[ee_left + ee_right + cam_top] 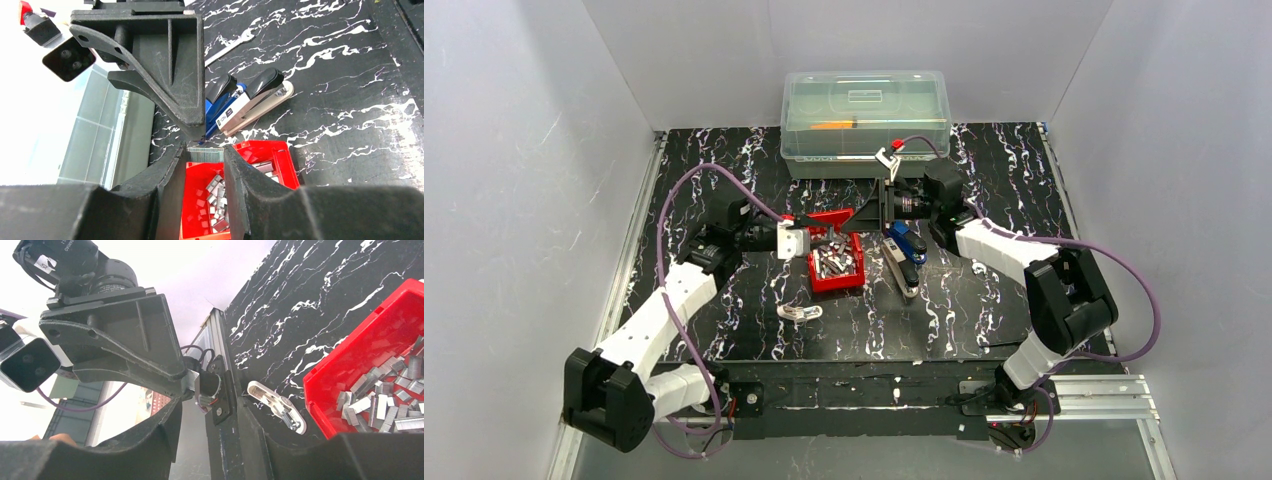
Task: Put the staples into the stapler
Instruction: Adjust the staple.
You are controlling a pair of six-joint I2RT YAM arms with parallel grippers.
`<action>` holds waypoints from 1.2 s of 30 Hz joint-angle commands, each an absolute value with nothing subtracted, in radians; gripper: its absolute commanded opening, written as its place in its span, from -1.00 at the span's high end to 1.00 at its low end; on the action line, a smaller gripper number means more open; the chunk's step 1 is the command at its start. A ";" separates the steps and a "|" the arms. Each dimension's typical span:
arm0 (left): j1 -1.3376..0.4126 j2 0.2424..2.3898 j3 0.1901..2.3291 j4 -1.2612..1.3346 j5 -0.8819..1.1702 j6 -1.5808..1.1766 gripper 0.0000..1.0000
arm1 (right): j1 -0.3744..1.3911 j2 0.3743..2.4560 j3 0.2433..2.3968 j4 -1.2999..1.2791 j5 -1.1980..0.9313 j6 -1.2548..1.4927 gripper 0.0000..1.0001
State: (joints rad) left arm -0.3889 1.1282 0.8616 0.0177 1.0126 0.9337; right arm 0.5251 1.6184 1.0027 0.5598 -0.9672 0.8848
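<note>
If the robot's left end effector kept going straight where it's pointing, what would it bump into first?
Most likely the right end effector, which faces it just ahead. The staple strip pinched in the left end effector would probably touch first; the gap between them is hard to judge.

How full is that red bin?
Partly full: the red bin holds a shallow layer of loose silvery staples on its floor, and its walls rise well above them.

I see a black table (984,300), smooth and a bit shiny, with white streaks. The red bin (836,285) is shiny plastic. The staples (834,262) in it are bright grey metal. The far box (864,110) is clear plastic. My left gripper (205,155) looks like dull, scuffed black plastic.
</note>
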 commanded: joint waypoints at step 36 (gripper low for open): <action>-0.396 1.070 0.912 -0.172 1.108 1.228 0.46 | 0.632 1.517 1.183 0.199 -0.756 0.576 0.04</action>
State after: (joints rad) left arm -0.3798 1.0882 0.8909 -0.0914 1.0653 1.1477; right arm 0.6163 1.5841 1.1244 0.3035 -0.8711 0.6930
